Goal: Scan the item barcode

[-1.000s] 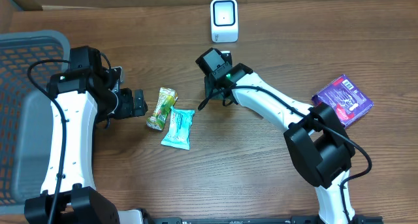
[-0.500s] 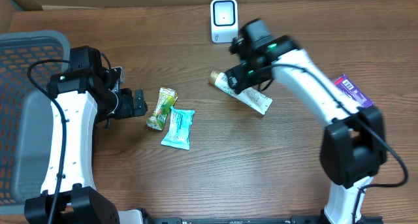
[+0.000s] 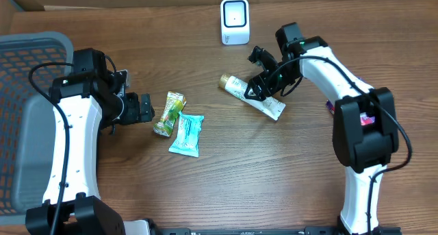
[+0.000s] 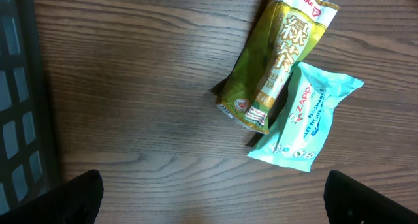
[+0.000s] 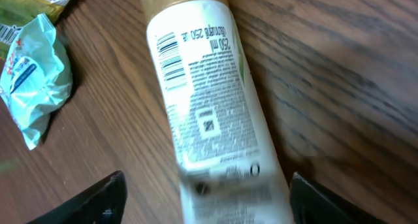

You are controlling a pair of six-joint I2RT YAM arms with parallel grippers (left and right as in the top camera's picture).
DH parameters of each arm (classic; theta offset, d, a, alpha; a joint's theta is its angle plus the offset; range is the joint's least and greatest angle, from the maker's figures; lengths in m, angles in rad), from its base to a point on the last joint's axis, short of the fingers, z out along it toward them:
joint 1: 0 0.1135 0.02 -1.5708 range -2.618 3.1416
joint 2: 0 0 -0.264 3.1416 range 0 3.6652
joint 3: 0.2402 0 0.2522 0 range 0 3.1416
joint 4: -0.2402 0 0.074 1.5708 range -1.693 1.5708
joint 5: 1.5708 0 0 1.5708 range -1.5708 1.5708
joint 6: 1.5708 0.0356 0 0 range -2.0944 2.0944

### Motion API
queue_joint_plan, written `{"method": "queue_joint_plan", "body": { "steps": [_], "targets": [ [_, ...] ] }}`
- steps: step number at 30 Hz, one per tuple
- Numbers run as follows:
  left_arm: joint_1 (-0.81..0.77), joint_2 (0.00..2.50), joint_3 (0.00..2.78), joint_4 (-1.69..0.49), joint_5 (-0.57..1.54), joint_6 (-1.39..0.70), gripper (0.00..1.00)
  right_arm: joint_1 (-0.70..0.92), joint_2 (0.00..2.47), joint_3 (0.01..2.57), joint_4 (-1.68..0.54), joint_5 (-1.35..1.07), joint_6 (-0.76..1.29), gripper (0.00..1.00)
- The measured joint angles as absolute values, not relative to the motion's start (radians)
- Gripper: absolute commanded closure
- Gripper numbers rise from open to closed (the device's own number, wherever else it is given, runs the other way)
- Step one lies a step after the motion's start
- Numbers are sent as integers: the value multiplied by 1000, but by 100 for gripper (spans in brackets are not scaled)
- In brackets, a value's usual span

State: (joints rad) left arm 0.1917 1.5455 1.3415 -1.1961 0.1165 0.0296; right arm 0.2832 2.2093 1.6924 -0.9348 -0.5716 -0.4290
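Overhead, a white tube (image 3: 252,96) with a tan cap lies slanted on the desk (image 3: 226,187) below the scanner (image 3: 235,20). The right gripper (image 3: 260,77) hangs over it, spread wide and holding nothing. Its barcode (image 5: 168,54) and small print face up, and the left gripper (image 3: 146,109) gapes wide beside a green packet (image 3: 169,113).

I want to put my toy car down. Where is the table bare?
The brown wooden table is bare along its front, before the light blue packet and the white tube with a tan cap. Also at the back, left of the white box-shaped scanner. It is crowded around the green tea packet.
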Motion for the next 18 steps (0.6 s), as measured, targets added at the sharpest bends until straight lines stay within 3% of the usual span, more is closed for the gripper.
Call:
{"method": "queue_joint_plan", "body": {
  "steps": [5, 8, 11, 14, 18],
  "targets": [
    [192, 1546, 1341, -1196, 117, 30, 1, 283, 2224, 1692, -911, -596, -434, 27],
    [192, 1546, 1341, -1196, 117, 30, 0, 283, 2224, 1692, -899, -603, -412, 39],
    [192, 1546, 1341, -1196, 117, 30, 0, 283, 2224, 1692, -897, -606, -361, 45],
    [192, 1546, 1341, -1196, 117, 30, 0, 284, 2225, 1692, -897, -605, -293, 60],
    [192, 1546, 1341, -1196, 117, 30, 0, 296, 2225, 1692, -897, -606, -167, 62]
  ]
}}
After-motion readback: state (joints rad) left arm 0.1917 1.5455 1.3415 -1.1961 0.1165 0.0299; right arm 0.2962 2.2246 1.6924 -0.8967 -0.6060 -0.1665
